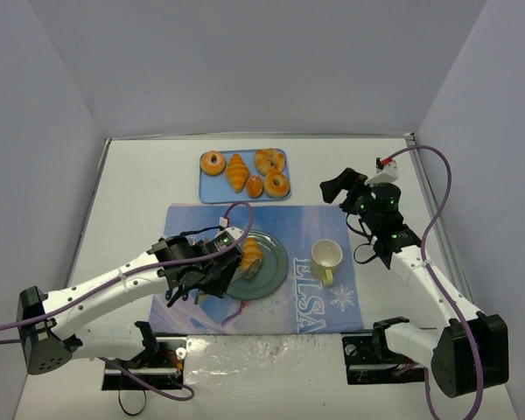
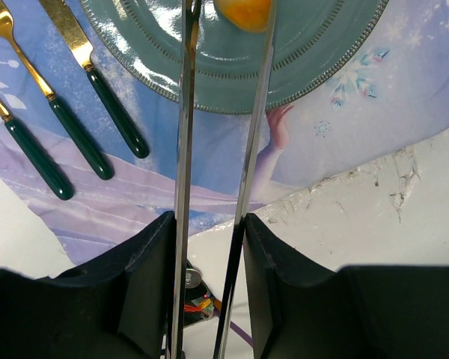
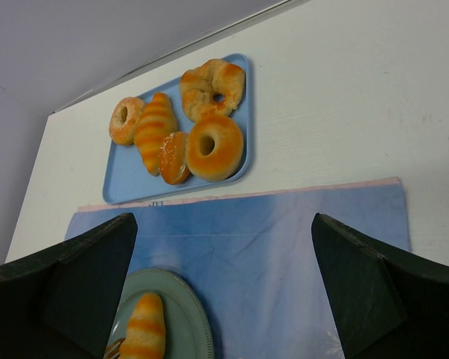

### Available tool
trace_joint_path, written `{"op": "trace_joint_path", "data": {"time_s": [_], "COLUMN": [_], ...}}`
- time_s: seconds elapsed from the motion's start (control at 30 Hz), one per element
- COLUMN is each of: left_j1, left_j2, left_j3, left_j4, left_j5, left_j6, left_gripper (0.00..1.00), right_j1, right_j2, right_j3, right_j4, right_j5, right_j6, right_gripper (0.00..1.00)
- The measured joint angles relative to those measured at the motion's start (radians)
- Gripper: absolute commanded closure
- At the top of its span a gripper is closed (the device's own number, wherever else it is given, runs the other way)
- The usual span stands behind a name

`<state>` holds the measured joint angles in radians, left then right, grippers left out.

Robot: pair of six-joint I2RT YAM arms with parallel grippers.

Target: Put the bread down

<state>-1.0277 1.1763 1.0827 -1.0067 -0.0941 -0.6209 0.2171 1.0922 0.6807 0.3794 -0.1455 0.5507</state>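
the bread [image 1: 251, 256] is seen lying on the green plate [image 1: 271, 276], near its middle, long axis running roughly away from the arms; it is bracketed by the long thin fingers of the left gripper [image 2: 226, 19]; in the left wrist view one finger is pressed against the roll's flank while a sliver of plate shows beside the other; the tips are cut off by the frame edge, so whether the roll is clamped or loose cannot be told; the right gripper [image 1: 336, 187] is held spread wide with nothing between its fingers, well apart from the plate, near the far right corner of the placemat [image 1: 306, 223]; the blue tray [image 1: 217, 185] with the other pastries lies at the far side; the roll is judged light and probably a little soft; its ridged crust should be gripped without slipping, though a hard squeeze would likely dent it; the best hold is judged to be across the narrow width at the thick middle, not at the tapered ends, where it could pivot; placement is judged all but done, with only a release and a clean lift away called for
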Motion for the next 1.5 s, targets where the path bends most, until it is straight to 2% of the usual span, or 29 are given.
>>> {"op": "trace_joint_path", "data": {"time_s": [0.13,0.27,0.47,0.73,1.17,1.27,1.5], "left_j1": [0.0,0.0,0.0,0.0,0.009,0.098,0.45], "left_j2": [-0.001,-0.006,-0.024,-0.04,-0.069,-0.053,0.073], "left_j3": [0.0,0.0,0.0,0.011,0.21,0.256,0.318], "left_j4": [-0.007,-0.015,-0.034,-0.052,-0.073,-0.073,-0.007], "left_j5": [-0.001,-0.001,0.0,0.001,-0.036,-0.035,0.021], "left_j6": [-0.006,-0.011,-0.013,-0.013,-0.009,0.024,0.137], "left_gripper": [0.65,0.58,0.54,0.54,0.55,0.55,0.55], "right_j1": [0.0,0.0,0.001,0.007,0.007,0.007,0.007], "right_j2": [0.0,0.0,0.0,0.0,-0.005,-0.011,-0.012], "right_j3": [0.0,0.0,0.0,0.0,0.0,0.0,0.0], "right_j4": [0.005,0.007,0.012,0.014,0.014,0.014,0.014], "right_j5": [0.0,0.0,0.0,0.001,0.009,0.01,0.009], "right_j6": [0.0,0.002,0.003,0.003,0.003,0.003,0.003], "right_gripper": [0.0,0.0,0.0,0.0,0.0,0.0,0.0]}}
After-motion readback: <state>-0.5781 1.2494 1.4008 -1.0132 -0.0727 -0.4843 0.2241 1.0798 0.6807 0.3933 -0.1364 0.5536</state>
